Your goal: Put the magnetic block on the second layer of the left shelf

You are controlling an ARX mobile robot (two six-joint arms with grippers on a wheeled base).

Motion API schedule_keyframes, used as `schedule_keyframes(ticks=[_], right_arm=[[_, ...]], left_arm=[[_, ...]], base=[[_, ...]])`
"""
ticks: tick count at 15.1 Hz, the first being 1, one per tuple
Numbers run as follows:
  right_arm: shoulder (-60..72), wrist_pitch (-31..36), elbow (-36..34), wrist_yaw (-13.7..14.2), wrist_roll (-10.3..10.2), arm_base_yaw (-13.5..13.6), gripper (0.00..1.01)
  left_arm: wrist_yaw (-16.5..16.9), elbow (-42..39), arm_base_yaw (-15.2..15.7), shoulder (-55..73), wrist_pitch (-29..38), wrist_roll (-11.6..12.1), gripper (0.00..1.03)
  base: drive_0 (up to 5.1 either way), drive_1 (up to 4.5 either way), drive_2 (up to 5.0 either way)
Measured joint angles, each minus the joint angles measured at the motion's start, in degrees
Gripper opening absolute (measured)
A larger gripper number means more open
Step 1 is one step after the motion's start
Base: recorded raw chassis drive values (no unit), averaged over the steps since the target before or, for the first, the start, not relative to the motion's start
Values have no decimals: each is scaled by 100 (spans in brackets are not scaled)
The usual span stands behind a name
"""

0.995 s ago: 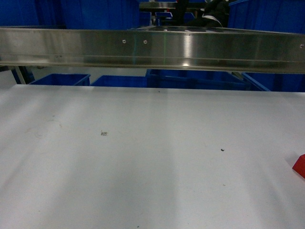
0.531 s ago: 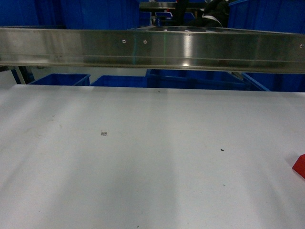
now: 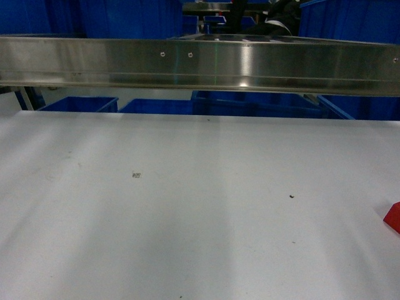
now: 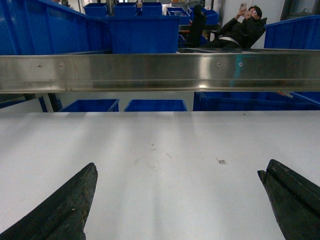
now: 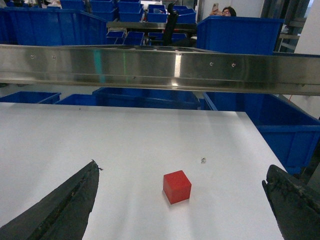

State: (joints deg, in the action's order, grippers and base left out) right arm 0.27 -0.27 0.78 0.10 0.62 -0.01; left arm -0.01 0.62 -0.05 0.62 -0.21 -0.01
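The right gripper (image 5: pixel 182 200) has its jaws spread wide and empty, the two dark, rough-surfaced wedge fingers (image 5: pixel 65 210) framing the small bright red magnetic block (image 5: pixel 177 186), which sits on the counter between them at about twelve o'clock from the gap. That framing looks like a line-up for a pick: the block is centred, apart from both fingers, so a straight advance should bring it between them. The block is matte with crisp flat faces and sharp edges, turned slightly so a corner faces the camera; flat sides should grip well if the jaws meet them squarely.

The left gripper (image 4: pixel 177 200) also holds its jaws wide and empty over bare counter, seemingly waiting.

In the head view the block (image 3: pixel 393 217) shows only as a red sliver at three o'clock, at the frame's right edge. The flat white counter (image 3: pixel 187 219) is smooth, with a few dark specks. Across twelve o'clock runs a brushed steel rail (image 3: pixel 200 62) with screw heads, and beyond it stand deep blue plastic tubs (image 5: pixel 240 35). Which of them belongs to the left shelf's second layer cannot be told.
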Motion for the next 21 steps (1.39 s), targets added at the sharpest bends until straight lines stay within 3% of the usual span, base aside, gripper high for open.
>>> schedule_keyframes(ticks=[7, 8, 10, 12, 15, 17, 21], right_arm=[[57, 109, 0, -2, 0, 0, 98], [1091, 1335, 131, -33, -37, 17, 98], [3681, 2723, 1021, -203, -105, 155, 98], [5880, 2861, 2277, -424, 42, 273, 98], [8509, 2371, 3641, -271, 380, 212, 98], [9383, 2487, 3967, -66, 627, 94, 98], [10275, 2979, 3943, -4, 835, -173, 98]], left_arm=[[0, 0, 0, 0, 0, 0, 98], [-2, 0, 0, 2, 0, 0, 98], [0, 0, 0, 2, 2, 0, 98], [0, 0, 0, 0, 0, 0, 98], [0, 0, 0, 0, 0, 0, 98], [-2, 0, 0, 2, 2, 0, 98], [-2, 0, 0, 0, 0, 0, 98]], base=[[0, 0, 0], [0, 0, 0], [0, 0, 0], [0, 0, 0], [0, 0, 0], [0, 0, 0], [0, 0, 0]])
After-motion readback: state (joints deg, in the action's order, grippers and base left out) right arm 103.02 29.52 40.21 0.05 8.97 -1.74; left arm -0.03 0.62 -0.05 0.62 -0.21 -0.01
